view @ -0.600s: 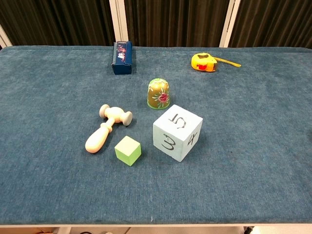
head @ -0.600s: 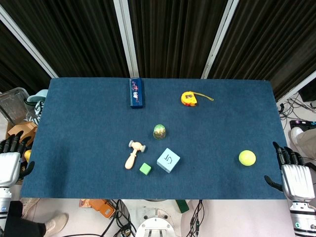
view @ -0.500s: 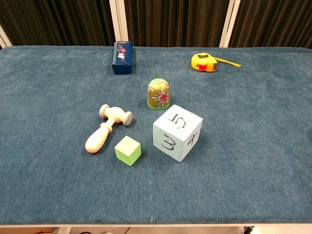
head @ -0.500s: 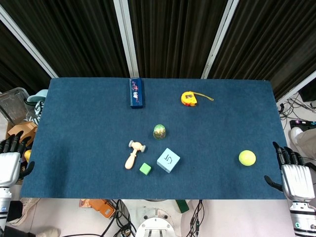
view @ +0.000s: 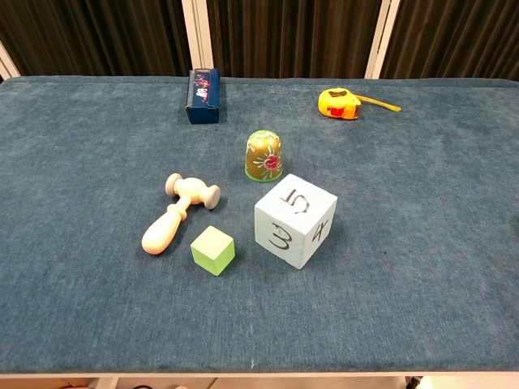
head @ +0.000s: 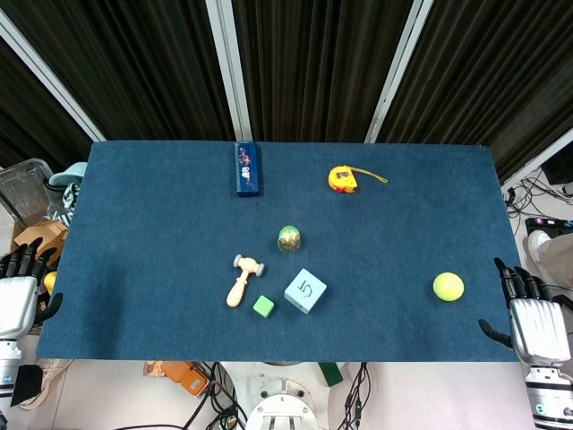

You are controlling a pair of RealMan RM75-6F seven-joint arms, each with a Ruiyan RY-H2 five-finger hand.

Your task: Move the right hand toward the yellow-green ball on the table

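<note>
A blue-covered table is seen filling most of the head view, framed by dark slatted panels across the top of the frame. At the lower right corner, just off the table's right edge, the right hand is shown with its fingers extended upward and spread apart, nothing held in it. At the lower left corner, beyond the table's left edge, the left hand is pictured in a like pose, fingers apart and holding nothing. Neither hand is caught by the chest view.

Near the centre of the table, slightly toward the lower part of the frame, a pale blue numbered cube is seen, with a "5" on its top face. A dark blue box is laid lengthwise near the upper edge of the table, left of centre. A wooden toy hammer is placed left of the cube, with a small green block between the two, just below them.

The yellow-green ball is found at the lower right of the table, near the right hand but apart from it; it is outside the chest view. A yellow tape measure is seen in the upper right-centre, its tape slightly drawn out. A small green-gold painted doll is stood upright just above the cube.
</note>
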